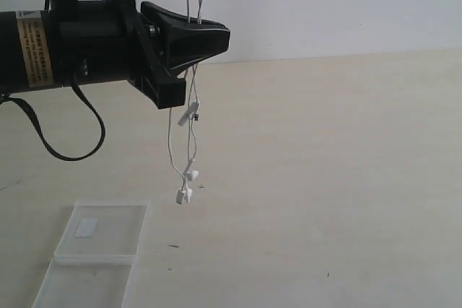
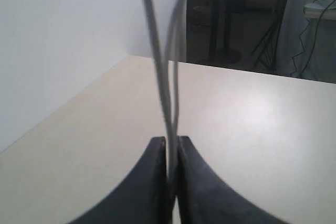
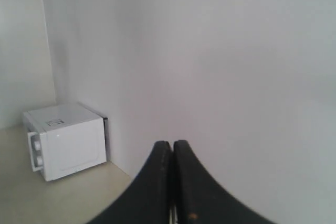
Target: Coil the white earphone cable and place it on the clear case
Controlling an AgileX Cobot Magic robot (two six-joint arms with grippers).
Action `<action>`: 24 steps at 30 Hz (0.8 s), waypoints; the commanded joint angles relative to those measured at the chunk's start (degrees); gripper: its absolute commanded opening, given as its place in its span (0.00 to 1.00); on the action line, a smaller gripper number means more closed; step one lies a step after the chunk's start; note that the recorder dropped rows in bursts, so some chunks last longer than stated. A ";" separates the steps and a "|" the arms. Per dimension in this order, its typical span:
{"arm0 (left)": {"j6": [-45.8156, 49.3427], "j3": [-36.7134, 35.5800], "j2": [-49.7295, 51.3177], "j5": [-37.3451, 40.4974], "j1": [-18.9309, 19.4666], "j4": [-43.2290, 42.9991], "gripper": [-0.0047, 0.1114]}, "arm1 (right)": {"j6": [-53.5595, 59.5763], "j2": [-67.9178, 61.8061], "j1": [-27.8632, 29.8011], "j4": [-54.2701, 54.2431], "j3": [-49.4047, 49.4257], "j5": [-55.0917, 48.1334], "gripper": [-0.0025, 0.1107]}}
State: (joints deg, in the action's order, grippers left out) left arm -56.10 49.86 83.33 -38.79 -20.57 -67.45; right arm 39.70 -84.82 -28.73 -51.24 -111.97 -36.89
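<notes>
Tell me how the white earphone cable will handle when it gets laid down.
Likely floppy: the white earphone cable hangs limp below the left gripper, earbuds dangling. Probably very light, being so thin. It may slip or spring uncoiled on the smooth clear case.

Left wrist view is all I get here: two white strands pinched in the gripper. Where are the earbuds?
Observer: The earbuds dangle in the air below the left gripper, at the end of the earphone cable.
Operator: Is the case beneath them?
Observer: No. The clear case lies open on the table, off to the lower left in the exterior view, apart from the earphone cable.
Operator: And the right gripper?
Observer: The right gripper is shut, facing a wall beside a white box.
</notes>
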 commanded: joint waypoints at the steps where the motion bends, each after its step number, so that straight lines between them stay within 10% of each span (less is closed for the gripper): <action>1: 0.05 0.25 -0.34 3.05 -0.08 -0.08 0.11 | -1.99 0.82 0.05 4.19 -0.45 0.91 0.02; 24: 0.35 0.25 -1.59 10.01 -0.08 -0.08 0.04 | -10.36 6.13 0.05 18.37 -0.45 1.37 0.02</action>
State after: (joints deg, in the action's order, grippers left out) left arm -55.87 50.09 82.34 -31.63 -20.57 -67.06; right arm 31.98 -80.40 -28.73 -35.75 -111.97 -37.56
